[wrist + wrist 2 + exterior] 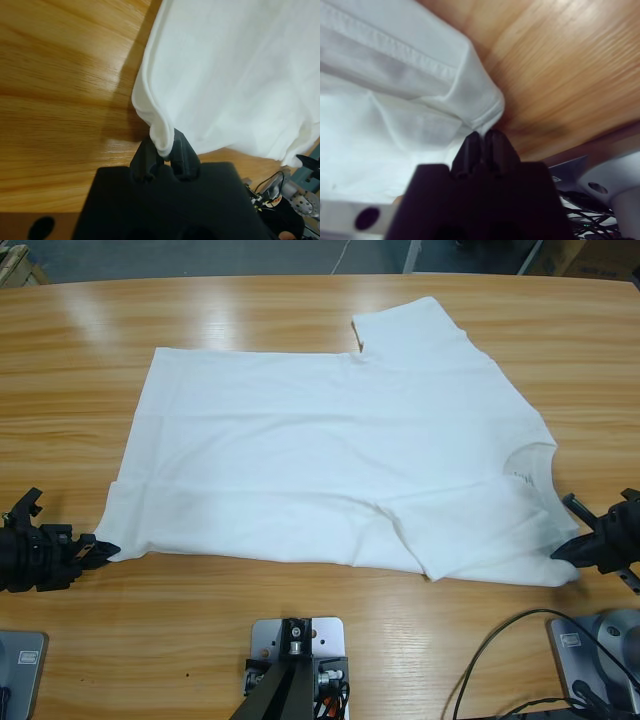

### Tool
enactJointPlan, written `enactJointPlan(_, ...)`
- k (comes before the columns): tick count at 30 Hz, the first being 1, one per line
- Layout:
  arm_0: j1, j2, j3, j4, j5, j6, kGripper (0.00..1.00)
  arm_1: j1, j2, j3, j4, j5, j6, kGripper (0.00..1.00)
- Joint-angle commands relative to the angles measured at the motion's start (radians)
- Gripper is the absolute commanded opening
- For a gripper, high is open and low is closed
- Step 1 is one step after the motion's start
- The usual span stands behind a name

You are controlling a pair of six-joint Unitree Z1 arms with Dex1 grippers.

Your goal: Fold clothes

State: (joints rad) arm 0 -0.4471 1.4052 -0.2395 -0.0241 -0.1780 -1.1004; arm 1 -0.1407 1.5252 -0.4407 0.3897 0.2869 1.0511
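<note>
The clothes are one white T-shirt [330, 470] lying flat on the wooden table [90, 340], neck to the right and hem to the left. One short sleeve [405, 325] sticks out on the far side. At the shirt's near left hem corner, my left gripper [103, 552] is shut on a small fold of the white cloth [235, 75]; in the left wrist view the gripper [162, 150] has the fold pinched between its jaws. By the near shoulder, below the neck, my right gripper [560, 550] is shut, and in the right wrist view its tips [481, 137] meet the corner of the stitched edge [395, 100].
A black cable [500, 650] loops on the table at the near right, close to the right arm's base [610, 640]. Bare wood runs around the shirt on the far side and at the left. The table's far edge [300, 278] borders a grey floor.
</note>
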Motion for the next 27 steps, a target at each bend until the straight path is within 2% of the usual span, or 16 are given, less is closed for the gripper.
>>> enactJointPlan(1, 0.066, 0.059, -0.017, 0.039, 0.026, 0.000, 0.000, 0.010, 0.022, -0.023, 0.044, -0.003, -0.029, 0.000)
enactJointPlan(12, 0.084, 0.117, -0.036, 0.053, 0.026, 0.011, 0.000, 0.010, 0.055, -0.036, 0.044, 0.015, -0.037, 0.000)
enactJointPlan(13, 0.084, 0.113, -0.037, 0.058, 0.026, 0.011, 0.000, 0.010, 0.062, -0.041, 0.046, 0.022, -0.040, 0.128)
enactJointPlan(14, 0.084, 0.107, -0.037, 0.061, 0.026, 0.012, 0.000, 0.010, 0.063, -0.051, 0.061, 0.020, -0.040, 0.365)
enactJointPlan(15, 0.084, 0.103, -0.036, 0.065, 0.025, 0.014, 0.000, 0.011, 0.060, -0.055, 0.073, 0.018, -0.040, 0.493)
enactJointPlan(16, 0.084, 0.103, -0.034, 0.067, 0.022, 0.014, 0.115, 0.010, 0.056, -0.057, 0.078, 0.017, -0.040, 0.568)
enactJointPlan(17, 0.084, 0.101, -0.034, 0.069, 0.018, 0.014, 0.333, 0.010, 0.052, -0.057, 0.084, 0.014, -0.041, 0.642)
enactJointPlan(19, 0.077, 0.076, -0.034, 0.085, 0.018, 0.013, 0.721, 0.010, 0.044, -0.053, 0.087, 0.014, -0.043, 0.706)
enactJointPlan(20, 0.066, 0.060, -0.034, 0.095, 0.018, 0.009, 0.797, 0.010, 0.041, -0.053, 0.091, 0.014, -0.043, 0.765)
enactJointPlan(21, 0.064, 0.039, -0.034, 0.108, 0.018, 0.008, 0.803, 0.010, 0.038, -0.054, 0.095, 0.014, -0.043, 0.858)
enactJointPlan(23, 0.064, -0.010, -0.036, 0.139, 0.018, 0.002, 0.805, 0.010, 0.035, -0.055, 0.106, 0.015, -0.043, 0.960)
enactJointPlan(27, 0.064, -0.095, -0.106, 0.240, 0.018, 0.014, 0.923, 0.010, 0.012, -0.065, 0.129, 0.014, -0.042, 1.000)
